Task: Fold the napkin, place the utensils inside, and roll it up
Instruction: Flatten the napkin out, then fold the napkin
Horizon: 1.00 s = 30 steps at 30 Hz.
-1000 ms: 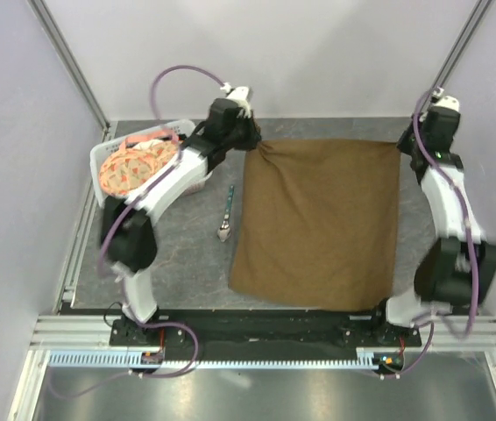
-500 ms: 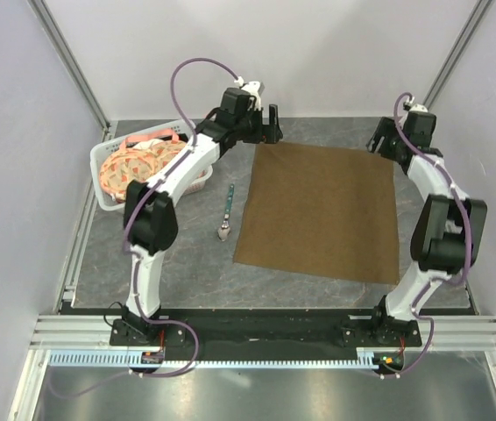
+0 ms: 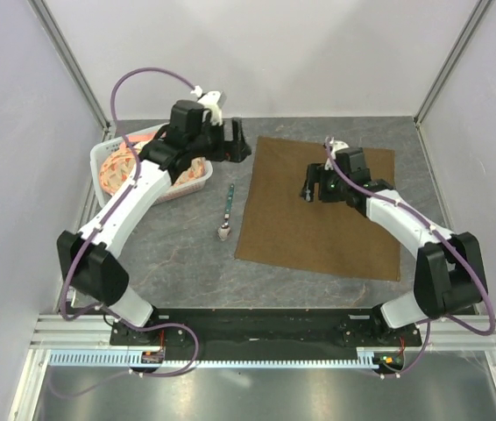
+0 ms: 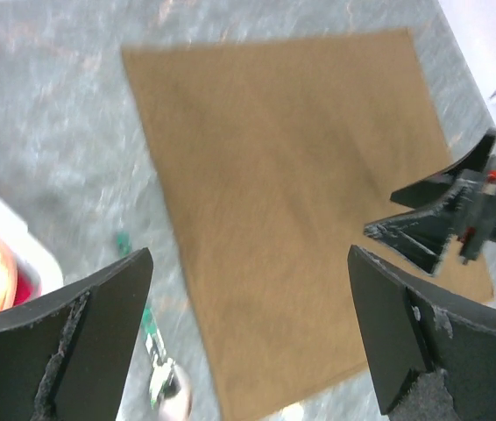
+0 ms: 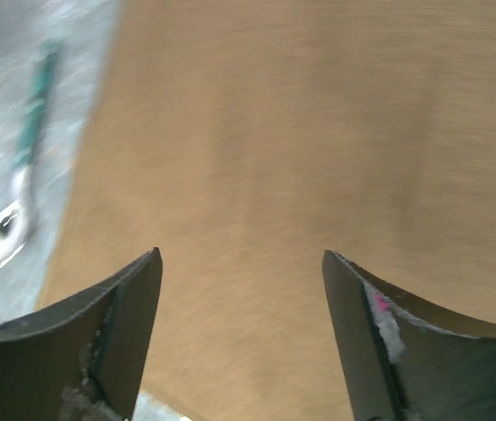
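Right gripper (image 5: pixel 241 259) hangs over the plain brown square cloth napkin (image 3: pixel 301 232), jaws spread, empty. Napkin lies flat and unfolded, right of centre. The slim teal-handled utensil with a silvery head (image 3: pixel 227 215) is just beside its left edge. Farther back, left gripper (image 4: pixel 250 254) is spread wide, also empty (next to the white basket (image 3: pixel 97 160)). I read this as the fold not yet started. Next move: pinch one napkin edge and carry it across.

Bare desk (image 3: pixel 169 254) lies around the utensil (image 3: pixel 227 213), between basket (image 3: pixel 97 158) and napkin (image 3: pixel 336 237). The right end effector (image 3: pixel 309 187) hangs over the napkin's far half; the left end effector (image 3: pixel 241 140) is beside its far-left corner.
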{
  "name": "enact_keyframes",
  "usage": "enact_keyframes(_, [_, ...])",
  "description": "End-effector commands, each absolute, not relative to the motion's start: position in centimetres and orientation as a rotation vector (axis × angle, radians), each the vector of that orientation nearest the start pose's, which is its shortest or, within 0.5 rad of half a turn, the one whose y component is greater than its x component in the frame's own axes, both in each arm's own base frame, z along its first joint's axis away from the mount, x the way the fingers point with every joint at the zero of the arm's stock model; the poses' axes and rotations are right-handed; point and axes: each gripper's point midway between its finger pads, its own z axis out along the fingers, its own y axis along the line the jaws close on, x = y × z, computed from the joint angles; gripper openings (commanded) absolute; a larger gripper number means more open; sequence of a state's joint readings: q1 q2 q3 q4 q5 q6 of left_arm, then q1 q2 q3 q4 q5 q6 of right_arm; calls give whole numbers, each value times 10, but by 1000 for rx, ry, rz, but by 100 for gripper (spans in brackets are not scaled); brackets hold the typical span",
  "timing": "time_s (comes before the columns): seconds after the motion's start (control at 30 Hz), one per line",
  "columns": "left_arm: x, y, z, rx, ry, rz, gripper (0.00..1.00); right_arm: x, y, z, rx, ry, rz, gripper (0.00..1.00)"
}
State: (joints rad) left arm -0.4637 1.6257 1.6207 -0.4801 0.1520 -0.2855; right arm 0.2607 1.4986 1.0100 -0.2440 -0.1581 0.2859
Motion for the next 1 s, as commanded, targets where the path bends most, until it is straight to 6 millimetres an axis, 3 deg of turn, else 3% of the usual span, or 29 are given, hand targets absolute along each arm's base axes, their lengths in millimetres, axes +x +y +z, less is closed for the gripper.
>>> enact_keyframes(0.0, [373, -188, 277, 278, 2125, -598, 100, 347, 193, 148, -212, 2301, 506, 80])
enact_keyframes(0.03, [366, -177, 263, 269, 2149, -588, 100, 342, 202, 147, -237, 2304, 485, 79])
enact_keyframes(0.07, [365, -161, 266, 238, 2138, -563, 100, 333, 211, 141, -276, 2332, 471, 77])
enact_keyframes(0.1, [357, -154, 277, 241, 2100, -554, 100, 319, 238, 143, -362, 2326, 484, 77])
enact_keyframes(0.13, [353, -148, 271, 221, 2110, -529, 100, 312, 251, 134, -405, 2348, 478, 76])
enact_keyframes(0.17, [352, -147, 274, 225, 2083, -534, 100, 305, 262, 130, -442, 2351, 462, 75])
enact_keyframes(0.2, [348, -147, 273, 236, 2077, -539, 100, 289, 289, 130, -527, 2342, 492, 74])
enact_keyframes(0.27, [346, -145, 272, 223, 2088, -547, 100, 276, 309, 109, -593, 2374, 452, 69])
enact_keyframes(0.3, [345, -145, 272, 215, 2086, -548, 100, 260, 333, 109, -668, 2355, 469, 66])
enact_keyframes(0.33, [344, -142, 276, 203, 2075, -535, 100, 254, 343, 91, -715, 2379, 436, 64])
enact_keyframes(0.4, [345, -134, 275, 176, 2072, -492, 100, 245, 366, 89, -771, 2347, 402, 63])
enact_keyframes(0.47, [348, -121, 278, 130, 2059, -418, 100, 240, 379, 69, -823, 2365, 374, 60])
enact_keyframes(0.5, [348, -118, 278, 118, 2057, -400, 100, 239, 389, 72, -835, 2347, 377, 60])
enact_keyframes(0.53, [349, -115, 280, 108, 2050, -385, 100, 238, 391, 58, -855, 2366, 347, 58])
enact_keyframes(0.63, [348, -112, 283, 97, 2035, -380, 100, 239, 397, 47, -872, 2371, 291, 55])
enact_keyframes(0.97, [351, -112, 279, 77, 2051, -417, 100, 240, 382, 35, -868, 2381, 188, 51])
